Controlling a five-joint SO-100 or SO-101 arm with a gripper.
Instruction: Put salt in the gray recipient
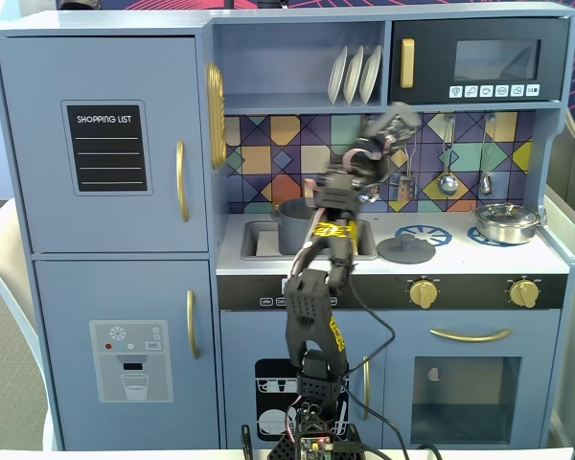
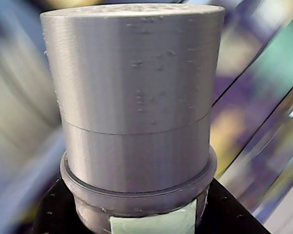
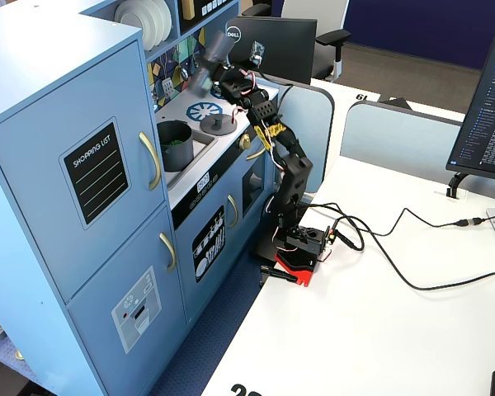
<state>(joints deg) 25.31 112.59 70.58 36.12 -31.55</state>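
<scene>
My gripper is shut on a grey cylindrical salt shaker that fills the wrist view; the black jaws show at its base on both sides. In a fixed view the gripper is motion-blurred, raised in front of the tiled back wall, up and to the right of the sink. The grey pot stands in the sink, partly hidden behind the arm. In the other fixed view the gripper holds the shaker above the stove, right of the grey pot, which has green pieces inside.
A grey lid lies on the left burner and a silver pan on the right one. Utensils hang on the back wall. White plates stand on the shelf above. The arm's base sits on a white desk.
</scene>
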